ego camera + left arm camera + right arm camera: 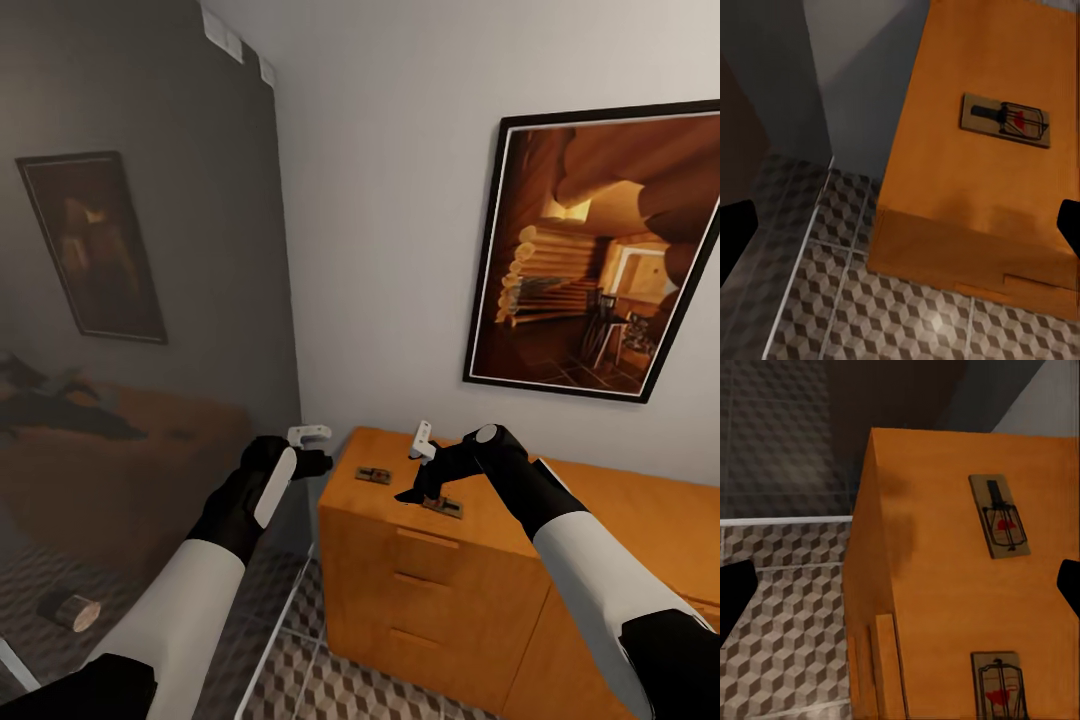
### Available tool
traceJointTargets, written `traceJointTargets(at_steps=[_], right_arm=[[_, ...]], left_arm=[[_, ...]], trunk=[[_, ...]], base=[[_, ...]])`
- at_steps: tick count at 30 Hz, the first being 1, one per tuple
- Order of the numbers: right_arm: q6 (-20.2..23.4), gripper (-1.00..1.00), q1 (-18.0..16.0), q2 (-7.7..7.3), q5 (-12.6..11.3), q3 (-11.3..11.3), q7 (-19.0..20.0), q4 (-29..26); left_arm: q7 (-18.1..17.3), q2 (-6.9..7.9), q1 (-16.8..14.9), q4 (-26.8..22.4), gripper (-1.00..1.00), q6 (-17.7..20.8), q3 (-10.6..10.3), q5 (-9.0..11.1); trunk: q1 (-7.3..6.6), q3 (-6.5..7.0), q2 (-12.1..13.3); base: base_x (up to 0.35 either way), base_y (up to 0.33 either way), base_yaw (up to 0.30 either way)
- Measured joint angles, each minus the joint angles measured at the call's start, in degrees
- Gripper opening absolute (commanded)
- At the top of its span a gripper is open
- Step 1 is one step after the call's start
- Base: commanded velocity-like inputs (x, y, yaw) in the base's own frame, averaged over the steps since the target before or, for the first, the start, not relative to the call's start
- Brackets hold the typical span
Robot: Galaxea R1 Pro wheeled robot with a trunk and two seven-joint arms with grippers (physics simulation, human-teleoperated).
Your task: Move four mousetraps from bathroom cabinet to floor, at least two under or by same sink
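Observation:
Two mousetraps lie flat on the orange-brown cabinet [430, 570]: one [373, 475] near its left end, the other [441, 507] closer to the front edge. My right gripper [417, 468] hovers open just above the top, between the two traps. The right wrist view looks down on both mousetraps [1000, 515] [999, 686], with dark fingertips [733, 596] at the picture's edges. My left gripper [318, 448] is open beside the cabinet's left end, holding nothing. Its wrist view has one mousetrap [1005, 120] on the cabinet top [960, 180]. The cube-patterned bathroom floor [330, 670] lies below.
A tinted glass shower screen [150, 300] stands close on the left, its lower frame [285, 610] running beside the cabinet. A small round wooden object [70, 611] lies on the shower floor. A framed picture [600, 250] hangs on the wall behind the cabinet.

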Motion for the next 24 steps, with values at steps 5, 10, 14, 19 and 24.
traceJointTargets(at_steps=[5, 10, 14, 19, 24], right_arm=[[0.0, 1.0, 0.0, 0.0, 0.0, 0.0, 0.0, 0.0], [0.0, 1.0, 0.0, 0.0, 0.0, 0.0, 0.0, 0.0], [0.0, 1.0, 0.0, 0.0, 0.0, 0.0, -0.1, 0.0], [0.0, 1.0, 0.0, 0.0, 0.0, 0.0, -0.1, 0.0], [0.0, 1.0, 0.0, 0.0, 0.0, 0.0, -0.2, 0.0]], left_arm=[[0.0, 0.0, 0.0, 0.1, 1.0, -0.1, 0.0, 0.0], [0.0, 0.0, 0.0, 0.1, 1.0, -0.1, 0.0, 0.0], [0.0, 0.0, 0.0, 0.1, 1.0, -0.2, 0.0, 0.0], [0.0, 0.0, 0.0, 0.2, 1.0, -0.2, 0.0, 0.0], [0.0, 0.0, 0.0, 0.2, 1.0, -0.2, 0.0, 0.0]], trunk=[[0.0, 0.0, 0.0], [0.0, 0.0, 0.0], [0.0, 0.0, 0.0], [0.0, 0.0, 0.0], [0.0, 0.0, 0.0]], base=[[0.204, -0.246, 0.0], [0.093, -0.115, 0.0], [0.03, -0.037, 0.0], [0.009, -0.011, 0.0], [0.002, -0.003, 0.0]])
